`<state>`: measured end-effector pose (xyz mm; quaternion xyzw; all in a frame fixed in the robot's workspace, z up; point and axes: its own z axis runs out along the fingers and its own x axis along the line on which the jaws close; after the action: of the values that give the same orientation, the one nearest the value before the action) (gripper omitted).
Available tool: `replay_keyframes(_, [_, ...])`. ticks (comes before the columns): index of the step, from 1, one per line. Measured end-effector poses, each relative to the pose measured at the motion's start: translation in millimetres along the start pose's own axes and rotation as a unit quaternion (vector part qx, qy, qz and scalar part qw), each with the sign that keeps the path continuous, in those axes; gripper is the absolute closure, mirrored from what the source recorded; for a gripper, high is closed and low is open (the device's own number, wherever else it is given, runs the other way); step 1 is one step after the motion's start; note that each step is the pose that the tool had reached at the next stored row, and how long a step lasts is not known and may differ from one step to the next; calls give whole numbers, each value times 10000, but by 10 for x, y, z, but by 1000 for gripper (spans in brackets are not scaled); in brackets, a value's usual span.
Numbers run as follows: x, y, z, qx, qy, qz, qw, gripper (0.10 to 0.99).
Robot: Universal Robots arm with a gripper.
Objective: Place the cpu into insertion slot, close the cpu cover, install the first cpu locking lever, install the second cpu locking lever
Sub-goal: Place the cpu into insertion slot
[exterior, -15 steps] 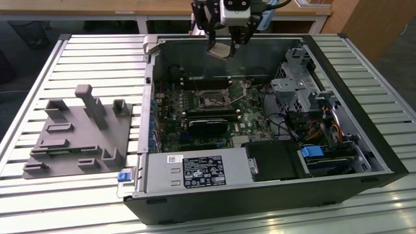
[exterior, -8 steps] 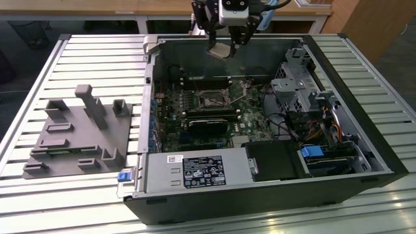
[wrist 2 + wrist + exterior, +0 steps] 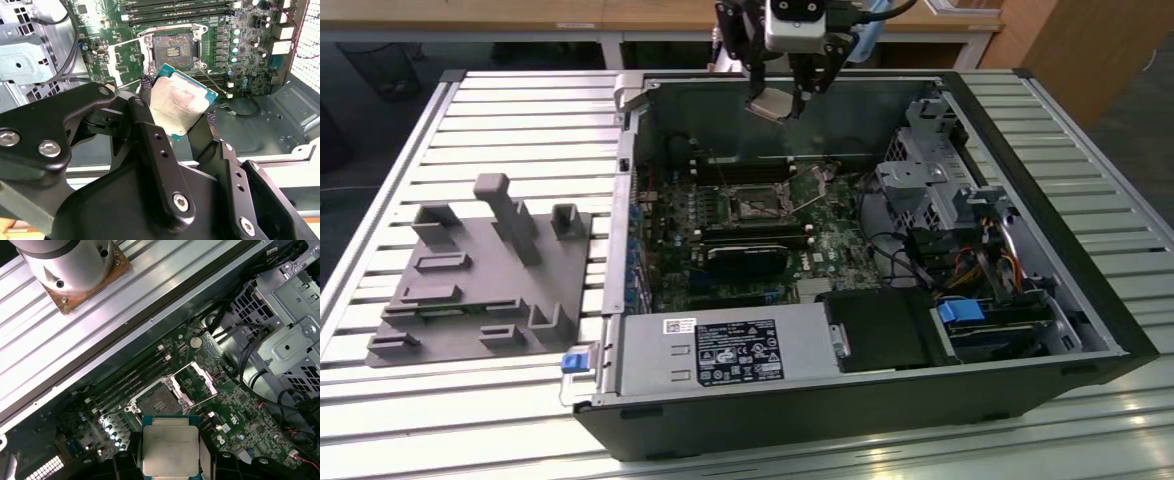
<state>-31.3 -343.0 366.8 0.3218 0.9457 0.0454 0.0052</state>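
My gripper [image 3: 778,98] hangs over the far end of the open computer case, shut on the cpu [image 3: 774,104]. The chip is a flat square with a silvery top, tilted between the two black fingers [image 3: 145,115], and it shows in both wrist views [image 3: 182,105] [image 3: 170,450]. It is well above the board. The insertion slot [image 3: 754,205] [image 3: 172,49] [image 3: 156,402] lies bare on the green motherboard, with its dark pin grid showing. The cpu cover [image 3: 124,59] [image 3: 196,385] stands swung open beside the socket.
The case [image 3: 854,400] sits on a slatted metal table [image 3: 400,420]. Near the socket are long memory slots [image 3: 175,7], a black heatsink [image 3: 747,258], drive cages [image 3: 927,180] and cables [image 3: 987,270]. A grey fixture [image 3: 480,270] lies at the exterior view's left.
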Motion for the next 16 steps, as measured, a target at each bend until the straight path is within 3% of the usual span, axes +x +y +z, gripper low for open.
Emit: replay_keyframes(16, [0,0,3,-11,-48,537,9985,545])
